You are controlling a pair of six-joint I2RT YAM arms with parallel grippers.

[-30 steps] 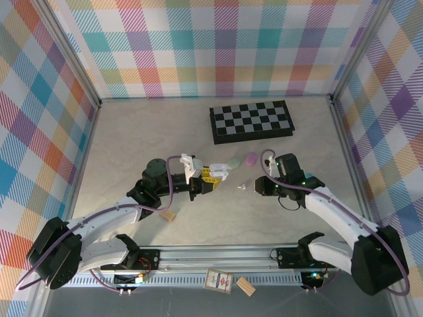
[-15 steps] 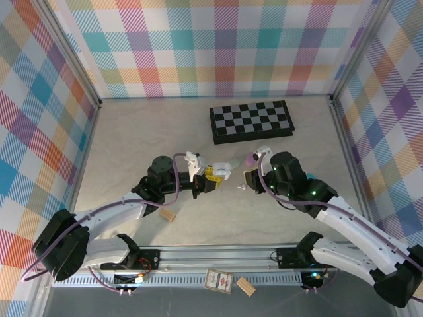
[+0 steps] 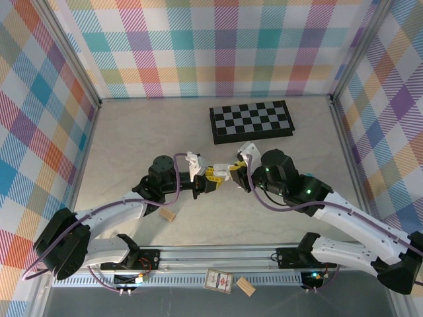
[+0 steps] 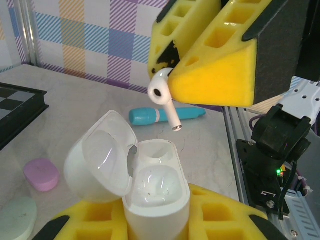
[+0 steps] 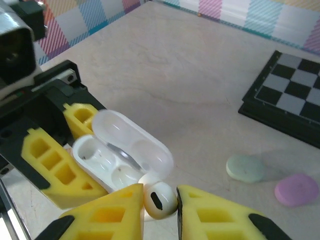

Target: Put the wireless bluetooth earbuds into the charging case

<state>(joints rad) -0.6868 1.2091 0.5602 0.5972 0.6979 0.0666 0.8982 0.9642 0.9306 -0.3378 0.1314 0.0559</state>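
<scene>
Right gripper [image 5: 160, 201] is clamped on a white earbud [image 4: 161, 91], yellow fingertips [image 5: 120, 210] pinching the bulb from both sides, stem pointing down. On the other side, left gripper [image 3: 210, 179] squeezes the charging case [image 4: 152, 192] between its own yellow pads, tight on the white body. The case stands upright with its lid [image 4: 102, 156] swung open and tilted back.

From the left wrist view the earbud hangs just above the open case, stem tip aimed at the wells, apart from them and not touching. From above, the two grippers meet nose to nose in the middle of the table [image 3: 132, 132], earbud and case between them.

Behind that, a pale green pebble-shaped case [image 5: 245, 168] and a purple pebble-shaped case [image 5: 296, 190] lie side by side on the tabletop, both closed, near each other but apart. A chessboard [image 3: 251, 120] lies farther back, well apart from the grippers. A teal marker [image 4: 160, 115] lies flat on the table beyond the charging case, and a small wooden block [image 3: 169, 215] lies just beside the left arm [image 3: 112, 214]
</scene>
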